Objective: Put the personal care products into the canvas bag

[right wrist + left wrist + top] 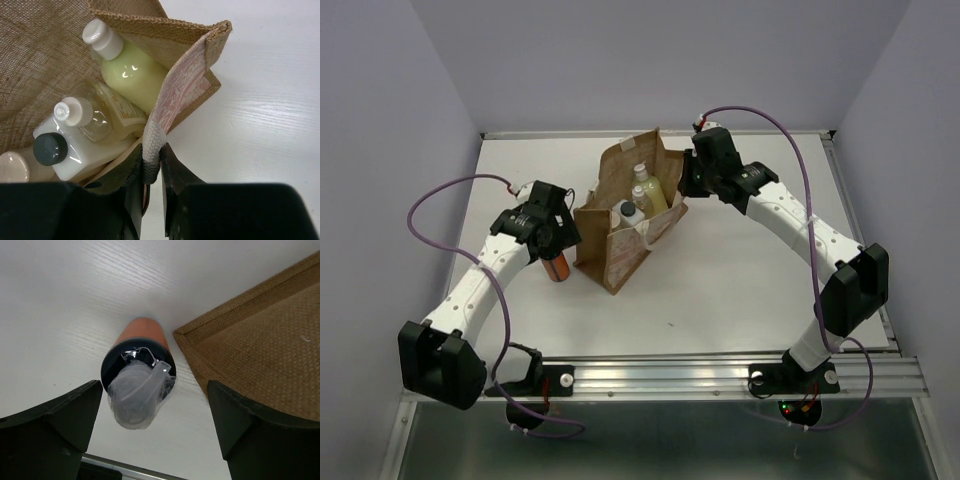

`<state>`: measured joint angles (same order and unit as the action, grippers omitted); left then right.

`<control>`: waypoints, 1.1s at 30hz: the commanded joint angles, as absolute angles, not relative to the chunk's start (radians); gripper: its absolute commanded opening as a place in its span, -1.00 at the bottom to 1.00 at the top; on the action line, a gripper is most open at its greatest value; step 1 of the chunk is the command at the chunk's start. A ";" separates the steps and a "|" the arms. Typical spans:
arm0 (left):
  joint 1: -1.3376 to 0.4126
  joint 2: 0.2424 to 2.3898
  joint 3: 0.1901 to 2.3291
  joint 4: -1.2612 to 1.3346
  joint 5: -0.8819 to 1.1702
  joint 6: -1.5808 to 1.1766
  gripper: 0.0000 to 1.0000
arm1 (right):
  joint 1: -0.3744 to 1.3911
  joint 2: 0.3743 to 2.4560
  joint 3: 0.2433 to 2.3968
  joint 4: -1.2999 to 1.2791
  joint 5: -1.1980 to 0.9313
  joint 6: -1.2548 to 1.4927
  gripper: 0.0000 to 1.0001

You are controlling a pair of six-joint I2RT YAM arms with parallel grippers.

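Four glossy bottles — perhaps — in woven bag | right jaws pinch strap | left jaws spread

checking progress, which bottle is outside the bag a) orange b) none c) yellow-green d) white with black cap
a: the orange bottle stands on the table beside the bag, below the open left gripper.

The left gripper is covering most of the orange bottle; clear wrap between its fingers is blurring that bottle's top. Beside the right gripper, a pale cap is running off the edge, its bottle hidden in the bag.
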<state>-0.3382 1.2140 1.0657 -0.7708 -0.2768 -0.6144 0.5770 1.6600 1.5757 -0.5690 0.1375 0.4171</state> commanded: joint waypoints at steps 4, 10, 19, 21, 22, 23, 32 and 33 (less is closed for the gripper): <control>-0.316 1.285 1.023 -0.768 -0.334 -0.656 0.98 | 0.583 1.625 1.601 -0.551 0.135 0.393 -0.99; -0.281 1.256 1.003 -0.723 -0.330 -0.660 0.77 | 0.583 1.631 1.601 -0.549 0.133 0.393 -0.99; -0.276 1.258 0.996 -0.669 -0.276 -0.632 -0.32 | 0.583 1.631 1.603 -0.552 0.138 0.390 -0.99; -0.276 1.244 1.006 -0.692 -0.293 -0.635 -0.78 | 0.583 1.628 1.603 -0.552 0.140 0.387 -0.99; -0.276 1.220 1.026 -0.722 -0.308 -0.644 -1.00 | 0.583 1.628 1.603 -0.552 0.138 0.387 -0.99; -0.276 1.204 1.040 -0.739 -0.328 -0.649 -1.00 | 0.583 1.626 1.603 -0.554 0.137 0.385 -0.99; -0.278 1.022 1.391 -0.789 -0.449 -0.624 -1.00 | 0.583 1.620 1.605 -0.558 0.124 0.374 -0.99; -0.278 1.020 1.428 -0.776 -0.419 -0.586 -1.00 | 0.583 1.620 1.609 -0.557 0.124 0.371 -0.99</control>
<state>-0.2794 1.1027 1.2453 -0.8619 -0.3695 -0.6365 0.5770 1.6592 1.5757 -0.5690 0.1375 0.3954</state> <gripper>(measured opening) 0.677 0.208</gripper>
